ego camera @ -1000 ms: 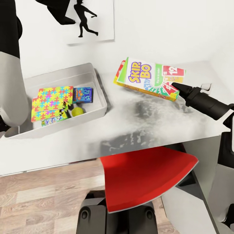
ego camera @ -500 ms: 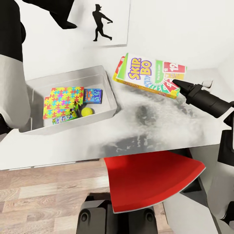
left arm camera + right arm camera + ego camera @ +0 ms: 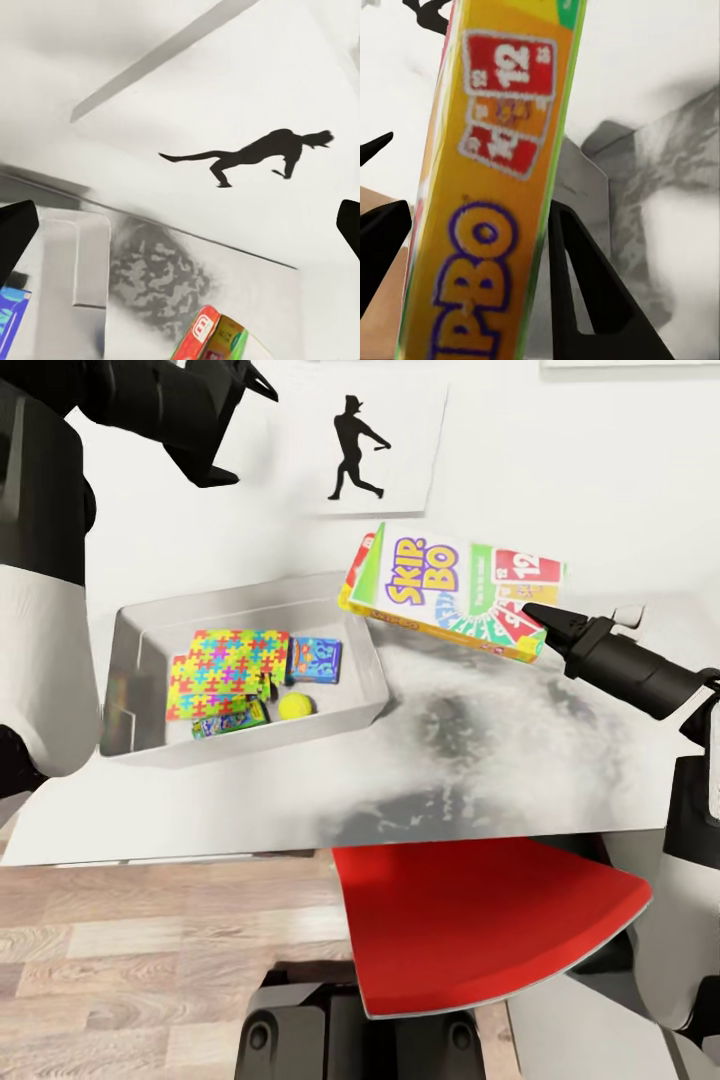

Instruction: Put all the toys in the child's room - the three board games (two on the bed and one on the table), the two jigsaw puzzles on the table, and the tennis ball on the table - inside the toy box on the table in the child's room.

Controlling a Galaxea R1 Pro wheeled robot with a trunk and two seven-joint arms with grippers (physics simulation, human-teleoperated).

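Step in hand, by my reading: carry the Skip-Bo board game (image 3: 450,588) across to the toy box (image 3: 140,660) and let it go inside.

Right pincer (image 3: 535,615): pinching the board game by its short end. In the right wrist view the box (image 3: 495,187) sits edge-on between the two dark fingers (image 3: 585,285), pressed from both faces. The game hangs above the counter (image 3: 480,760), clear of it, and reaches out beyond the fingertips toward the toy box. Its far corner is just over the nearer rim of the box.

Left pincer (image 3: 180,225): fingers spread, nothing between them. It is raised above the far side of the toy box, pointed at the wall with the batter silhouette (image 3: 358,450).

Toy box contents: jigsaw puzzles (image 3: 225,670), a small blue box (image 3: 315,660), tennis ball (image 3: 294,706). All lie well beyond the far end of the held game, on the side away from the right pincer.

Doing it well (judgement):
- Keep the game above rim height until most of its length is over the opening.
- The grip is at one end only, so the free end may sag or swing; move slowly.
- Free floor inside is scant; the game will likely rest on the puzzles. Lower it flat, then release.
- Risk: early release leaves it propped on the rim.
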